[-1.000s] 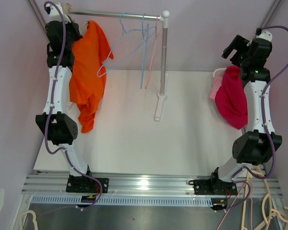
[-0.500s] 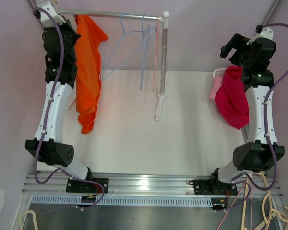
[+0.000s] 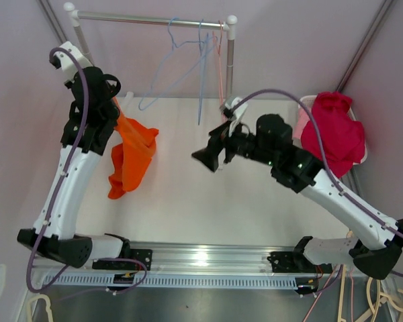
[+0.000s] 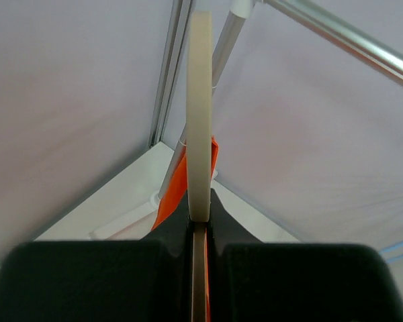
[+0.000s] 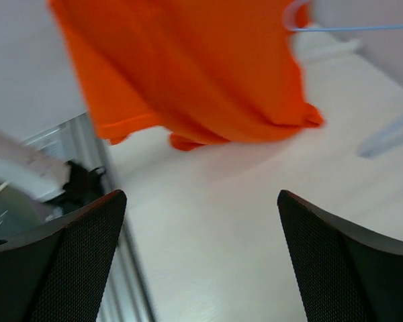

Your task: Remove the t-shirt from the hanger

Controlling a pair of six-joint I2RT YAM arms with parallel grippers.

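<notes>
Strip step pending: your left end effector (image 4: 199, 231) is clamped on the cream hanger (image 4: 200, 121), orange t-shirt (image 3: 131, 151) dangling over the left of the surface (image 3: 188, 194), so your right end effector (image 5: 201, 201), wide open and empty, likely needs to grab cloth and pull.

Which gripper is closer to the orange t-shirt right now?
Left. The left gripper is shut on the hanger carrying the orange t-shirt; the right gripper hangs open off to the shirt's right, apart from it.

You have a plain orange t-shirt (image 3: 131, 151), a cream hanger (image 4: 200, 121), pale blue wire hangers (image 3: 200, 94), a crimson garment (image 3: 332, 131) and a white table (image 3: 188, 201).
</notes>
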